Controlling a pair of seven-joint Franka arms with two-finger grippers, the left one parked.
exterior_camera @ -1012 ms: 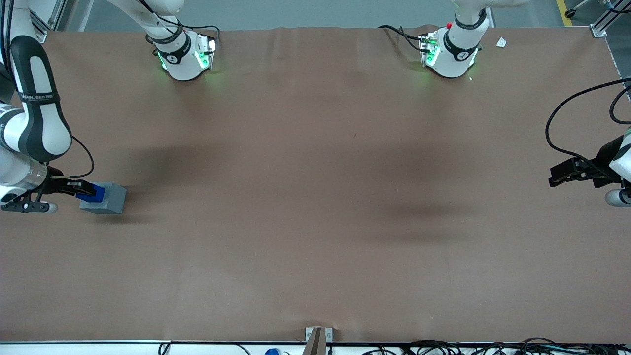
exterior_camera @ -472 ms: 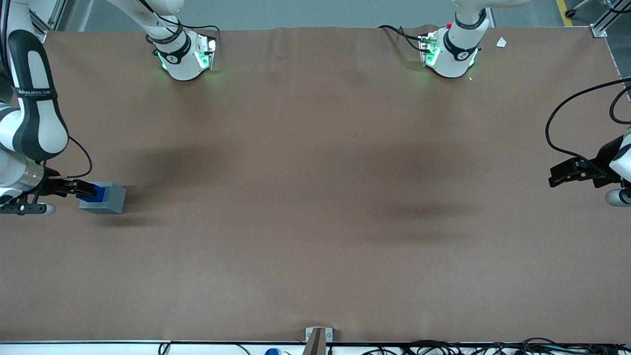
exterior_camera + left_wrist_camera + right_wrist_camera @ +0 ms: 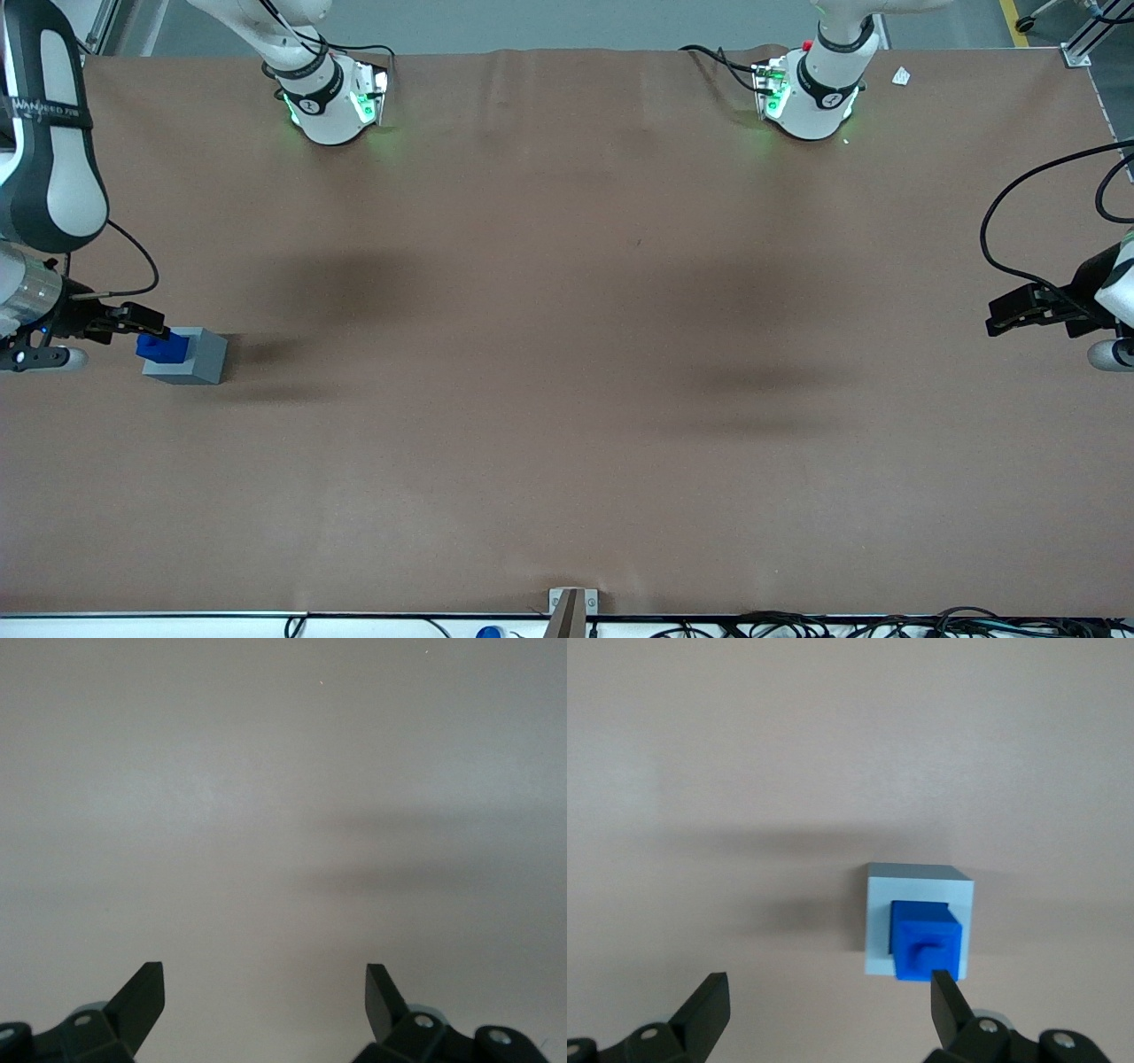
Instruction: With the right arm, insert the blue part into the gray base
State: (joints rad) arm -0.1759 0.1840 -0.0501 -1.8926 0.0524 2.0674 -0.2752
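Front view: at the left edge of the frame, a little above mid-height, we see the right arm reaching down to the brown table, with its gripper just above and beside the blue block. The blue block sits in the top of the gray base, its narrower stub pointing up, and the base rests on the table toward the working arm's end. The black fingers stand close to the block, though we cannot tell from this view whether they touch it. Right wrist view: we look straight down on the gray base with the blue block seated in its square recess. The gripper has its fingers spread wide, holding nothing; one fingertip overlaps the edge of the block in the picture, the other stands well apart from it over bare table. Left wrist view: we see only the plain table surface.
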